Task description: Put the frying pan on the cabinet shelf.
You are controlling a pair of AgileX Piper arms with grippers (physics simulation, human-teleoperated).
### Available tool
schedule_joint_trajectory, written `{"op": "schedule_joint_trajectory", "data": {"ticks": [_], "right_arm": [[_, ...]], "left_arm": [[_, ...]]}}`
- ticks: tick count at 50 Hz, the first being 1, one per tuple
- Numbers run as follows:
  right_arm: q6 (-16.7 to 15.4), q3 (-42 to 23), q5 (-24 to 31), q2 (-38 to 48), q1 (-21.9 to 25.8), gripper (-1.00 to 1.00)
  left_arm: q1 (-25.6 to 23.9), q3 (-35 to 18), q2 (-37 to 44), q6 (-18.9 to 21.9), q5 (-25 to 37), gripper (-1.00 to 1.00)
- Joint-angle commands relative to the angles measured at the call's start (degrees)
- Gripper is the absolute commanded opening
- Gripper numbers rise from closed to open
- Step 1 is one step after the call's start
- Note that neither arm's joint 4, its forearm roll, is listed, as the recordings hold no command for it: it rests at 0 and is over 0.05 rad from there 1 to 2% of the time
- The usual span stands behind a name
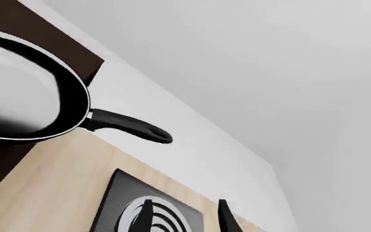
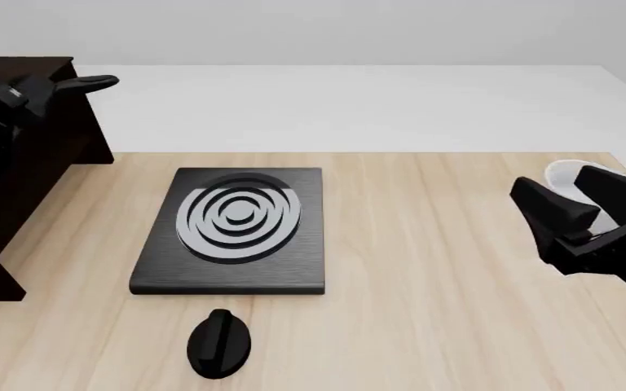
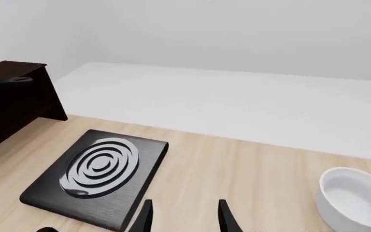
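The frying pan (image 1: 24,92) is sitting on top of the cabinet shelf (image 2: 30,155), at the far left of the counter (image 2: 433,326). Its long thin handle (image 2: 90,83) is sticking out past the cabinet's edge, over the counter. That is the risky part. If you are swinging your left arm while it is this near, you could bump the handle and knock the pan off.

Your left tool (image 1: 182,215) is released. Its two black fingertips are apart, holding nothing, and pointing down at the hob (image 2: 237,228). Your right tool (image 3: 184,215) is released too, with a gap between its tips. It is hanging well away on the right, near the white bowl (image 3: 356,198). Lowering that arm carelessly could nudge the bowl.

The pan is round and black, shiny pale grey inside. The cabinet is dark flat wood. The hob is a flat black square with grey rings. A round black knob (image 2: 218,342) is lying just in front of it. The counter is pale wood with a smooth grain.
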Motion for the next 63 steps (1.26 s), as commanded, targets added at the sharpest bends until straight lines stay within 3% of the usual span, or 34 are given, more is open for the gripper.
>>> {"op": "schedule_joint_trajectory", "data": {"ticks": [1,2,7,10,13,23,26,39,40,41,42,52,56,58,63], "right_arm": [[1.1,0.4,0.3,-1.5,-2.0,1.0],[1.1,0.4,0.3,-1.6,-2.1,1.0],[1.4,0.6,0.5,-3.0,-3.4,1.0],[1.6,0.8,0.7,-4.1,-4.6,1.0],[1.8,0.9,0.9,-4.7,-5.4,1.0],[2.5,1.3,1.7,-7.0,-8.7,1.0],[2.3,1.3,2.0,-7.5,-9.6,1.0],[1.1,1.0,2.6,-6.5,-10.2,1.0],[1.2,1.0,2.6,-6.5,-10.3,1.0],[1.1,0.9,2.8,-6.3,-10.6,1.0],[1.2,0.9,2.9,-6.5,-10.9,1.0],[0.8,0.9,3.1,-6.4,-11.2,1.0],[0.8,0.8,3.2,-6.1,-11.3,1.0],[2.4,1.0,3.3,-6.0,-11.7,1.0],[1.5,0.8,3.8,-5.3,-12.3,1.0]], "left_arm": [[-2.9,0.2,-6.9,11.8,8.2,1.0],[-2.9,0.6,-7.5,11.4,8.1,1.0],[-3.6,0.9,-9.7,19.8,9.8,1.0],[-0.5,3.1,-8.5,26.7,7.2,1.0],[-1.0,5.6,-9.3,24.4,5.9,1.0],[-2.3,10.7,-14.7,28.2,4.4,1.0],[-4.2,12.4,-17.7,25.3,5.2,1.0],[-6.4,16.4,-29.3,30.8,14.0,1.0],[-6.3,16.8,-30.0,33.1,14.5,1.0],[-6.7,17.5,-31.1,32.3,15.4,1.0],[-6.4,17.6,-31.1,30.5,16.4,1.0],[-5.9,18.4,-36.6,36.6,21.6,1.0],[-5.9,17.5,-36.9,35.8,22.9,1.0],[-4.7,16.6,-36.7,34.7,22.9,1.0],[-4.6,15.5,-37.2,35.4,23.7,1.0]]}}
